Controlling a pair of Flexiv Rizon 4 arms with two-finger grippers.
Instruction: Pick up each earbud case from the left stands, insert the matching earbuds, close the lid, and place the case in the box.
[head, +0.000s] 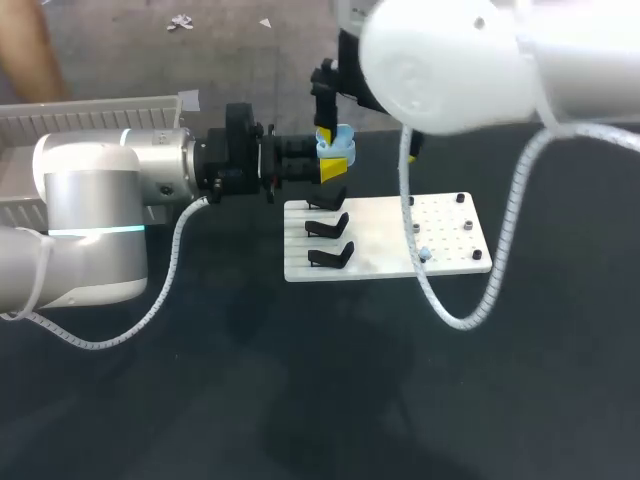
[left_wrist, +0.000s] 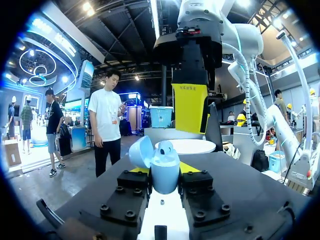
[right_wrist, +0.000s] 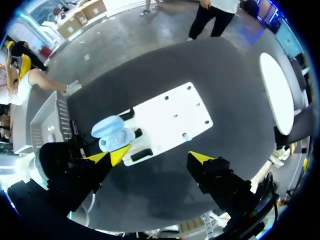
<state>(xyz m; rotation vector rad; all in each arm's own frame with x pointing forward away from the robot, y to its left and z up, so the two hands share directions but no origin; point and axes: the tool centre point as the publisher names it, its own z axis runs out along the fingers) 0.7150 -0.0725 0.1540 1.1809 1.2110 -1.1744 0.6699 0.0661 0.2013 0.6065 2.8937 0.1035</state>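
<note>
one light-blue earbud case (left_wrist: 165, 156), lid open, is clamped between the fingers of the left claw (left_wrist: 165, 171), held above the white board's (head: 385, 235) far edge. three black stands (head: 328, 228) are counted on the board, which lies on the dark surface (head: 300, 400). the right claw (right_wrist: 155, 156) is held spread wide over the case, one tip just beside it.

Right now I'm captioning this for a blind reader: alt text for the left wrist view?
A pale blue earbud case, lid open, sits clamped between the left arm's jaws. The right arm's jaws, one yellow tip showing, hang close above it.
</note>
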